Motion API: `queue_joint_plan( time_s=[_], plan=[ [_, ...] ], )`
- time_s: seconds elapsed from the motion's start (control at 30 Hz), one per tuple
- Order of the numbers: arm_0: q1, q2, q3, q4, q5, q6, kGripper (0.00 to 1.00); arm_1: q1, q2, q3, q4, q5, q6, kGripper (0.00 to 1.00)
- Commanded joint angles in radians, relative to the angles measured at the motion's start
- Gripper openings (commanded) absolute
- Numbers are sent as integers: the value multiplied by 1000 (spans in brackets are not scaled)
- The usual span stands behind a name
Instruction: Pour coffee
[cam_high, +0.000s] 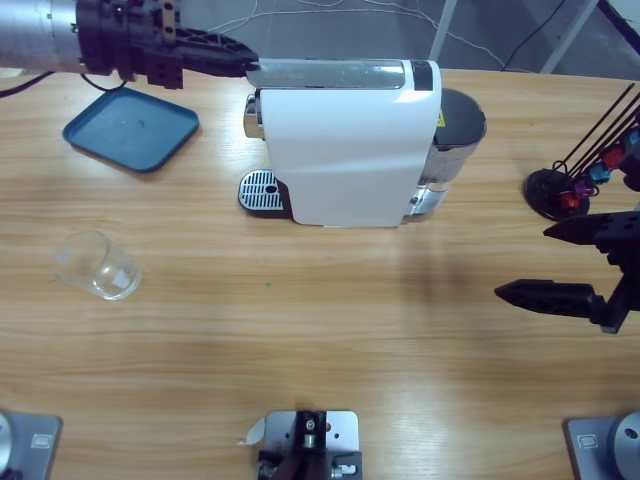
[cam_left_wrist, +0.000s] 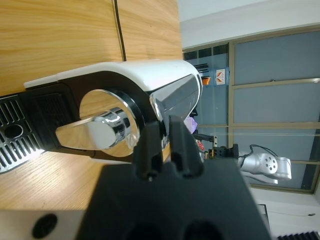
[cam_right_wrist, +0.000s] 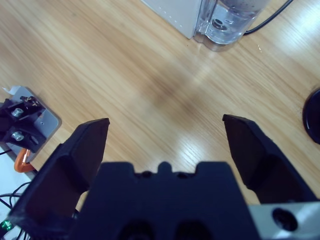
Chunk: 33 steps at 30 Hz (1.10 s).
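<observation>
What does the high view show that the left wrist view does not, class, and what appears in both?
Only the high view shows the blue tray, the empty glass standing upright, the capsule stand and the right tool, open above bare table. Only the left wrist view shows windows in the room behind. Both show the white coffee machine, its chrome spout, its drip grille, the wooden table and the left tool, jaws together, at the machine's top lever.
</observation>
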Motion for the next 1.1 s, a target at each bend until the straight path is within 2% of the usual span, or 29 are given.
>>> queue_joint_plan(
  time_s=[0.03,0.3,0.4,0.43,0.47,0.5,0.57,0.63,0.7,0.73,0.77,0.83,0.9,1.0,1.1],
  plan=[
    [-63,-50,-79,-22,-6,0,0,-10,-64,32,1,-27,-1,1000],
    [-108,-100,-283,81,30,7,0,-10,-54,31,-5,-31,-1,1000],
    [-158,-118,-342,102,76,133,0,-10,-64,10,26,-72,-21,1000],
    [-175,-132,-347,107,94,210,173,-10,-64,-6,42,-124,-33,1000],
    [-190,-152,-341,119,126,286,483,-10,-64,-16,42,-179,-28,1000],
    [-209,-196,-317,142,214,417,553,-10,-66,-21,42,-234,-13,1000],
    [-245,-261,-302,253,365,604,552,-47,-68,-22,52,-349,39,1000],
    [-302,-315,-301,426,557,796,549,-107,-84,-20,58,-380,66,1000],
    [-361,-351,-260,515,706,920,561,-172,-98,-5,49,-382,86,1000],
    [-382,-366,-227,519,744,963,675,-204,-107,4,41,-382,87,1000],
    [-403,-379,-193,519,784,1015,836,-253,-116,15,31,-382,87,1000],
    [-433,-404,-116,530,868,1130,964,-348,-129,23,15,-386,83,1000],
    [-438,-444,-38,542,878,1129,970,-458,-145,63,-75,-374,79,1000],
    [-438,-509,66,534,876,1087,1000,-560,-131,116,-212,-304,70,994],
    [-438,-557,137,531,876,1047,1000,-596,-61,129,-285,-272,57,847]
  ],
)
